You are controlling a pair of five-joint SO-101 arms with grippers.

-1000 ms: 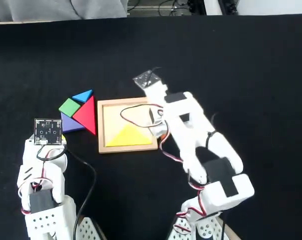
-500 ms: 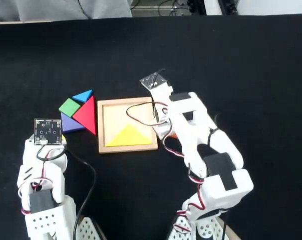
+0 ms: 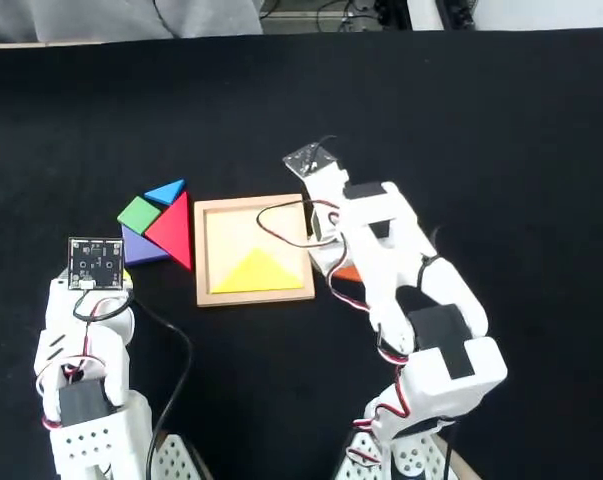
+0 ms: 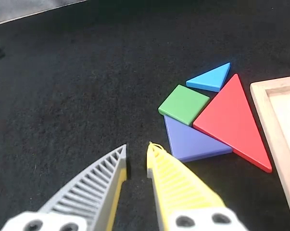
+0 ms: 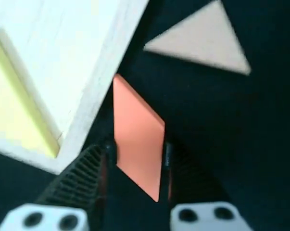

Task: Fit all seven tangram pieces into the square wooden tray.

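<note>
While the left gripper (image 4: 137,147) hangs with its fingers drawn narrow and nothing between them, four pieces lie clustered on the black table (image 3: 501,130) just ahead of its tips. Nearest is a purple piece (image 4: 195,142), with a green square (image 4: 184,104) touching its far edge and a small blue triangle (image 4: 211,78) beyond that, its sharp end pointing toward the tray. The large red triangle (image 4: 231,122) lies alongside them, its long edge running beside the square wooden tray (image 3: 253,296), its right-angle corner tucked against the green and purple pieces.

Inside the tray sits one piece, a yellow triangle (image 3: 256,272), long edge along the wall nearest the arms, apex toward the tray's middle.

On the tray's right side, the right gripper (image 5: 135,156) is closed on an orange parallelogram (image 5: 137,139). Its long axis runs out from between the fingers, and its far corner is just beside the tray's outer wall (whether it touches cannot be told). The right wrist view adds a pale triangle (image 5: 202,41) farther ahead of the fingers, apart from the tray.
</note>
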